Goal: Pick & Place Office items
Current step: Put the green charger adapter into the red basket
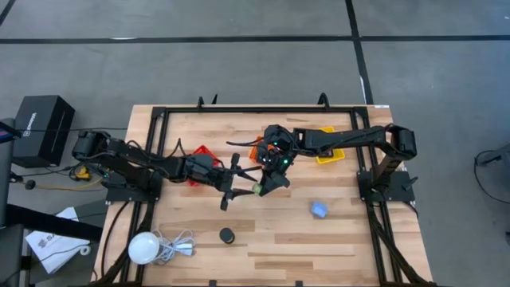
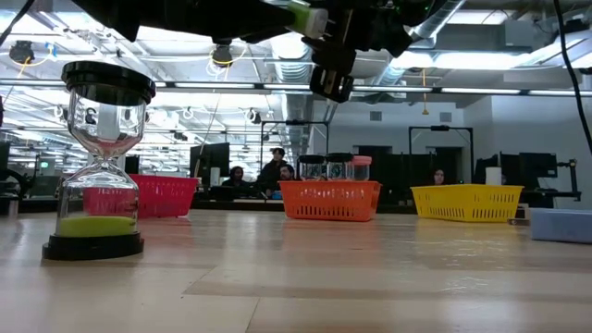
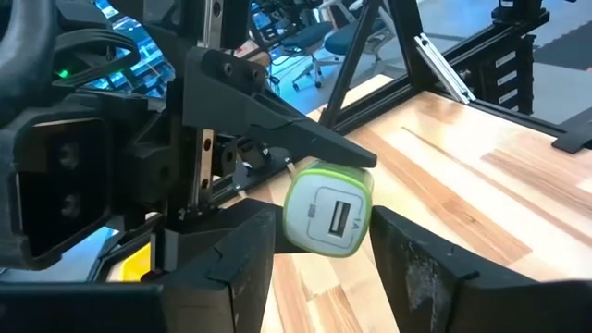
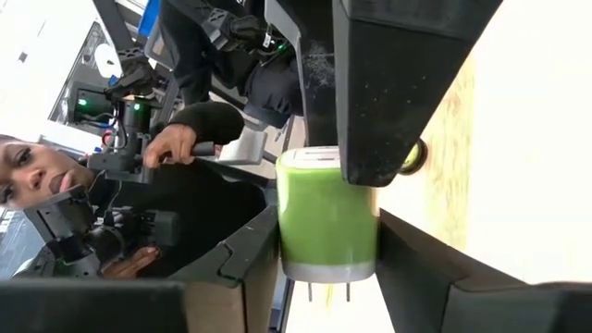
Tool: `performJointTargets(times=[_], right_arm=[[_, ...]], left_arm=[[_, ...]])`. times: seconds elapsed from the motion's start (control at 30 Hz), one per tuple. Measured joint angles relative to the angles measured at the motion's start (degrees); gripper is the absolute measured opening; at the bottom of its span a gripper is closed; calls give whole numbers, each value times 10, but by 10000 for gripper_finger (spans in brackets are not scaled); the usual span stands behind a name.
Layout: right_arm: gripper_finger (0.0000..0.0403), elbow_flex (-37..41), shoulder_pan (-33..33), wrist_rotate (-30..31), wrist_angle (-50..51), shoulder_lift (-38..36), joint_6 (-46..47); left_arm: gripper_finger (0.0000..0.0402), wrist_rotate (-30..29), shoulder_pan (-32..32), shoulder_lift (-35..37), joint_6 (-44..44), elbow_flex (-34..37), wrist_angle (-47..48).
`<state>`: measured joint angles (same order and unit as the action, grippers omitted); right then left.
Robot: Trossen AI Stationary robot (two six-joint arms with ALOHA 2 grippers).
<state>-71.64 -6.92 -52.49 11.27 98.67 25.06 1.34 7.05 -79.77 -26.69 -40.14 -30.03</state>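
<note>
Overhead, table-level, two close wrist views

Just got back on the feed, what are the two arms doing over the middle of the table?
Both arms meet above the table's centre, raised well off the wood. The right gripper is closed on a green and white charger plug, and the left gripper has its fingers on either side of the same plug, so it looks like a handover in mid-air. An hourglass and a blue block are on the table. The red, orange and yellow baskets line the far side.
</note>
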Motion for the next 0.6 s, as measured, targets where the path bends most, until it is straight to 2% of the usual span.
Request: performJointTargets(times=[0.2, 0.43, 0.6], right_arm=[[141, 0, 0, 0, -8, 0, 3], [154, 0, 0, 0, -17, 0, 16], [145, 0, 0, 0, -43, 0, 37]], left_arm=[[196, 6, 0, -1, 0, 0, -3], [248, 19, 0, -1, 0, 0, -10], [269, 21, 0, -1, -18, 0, -23]])
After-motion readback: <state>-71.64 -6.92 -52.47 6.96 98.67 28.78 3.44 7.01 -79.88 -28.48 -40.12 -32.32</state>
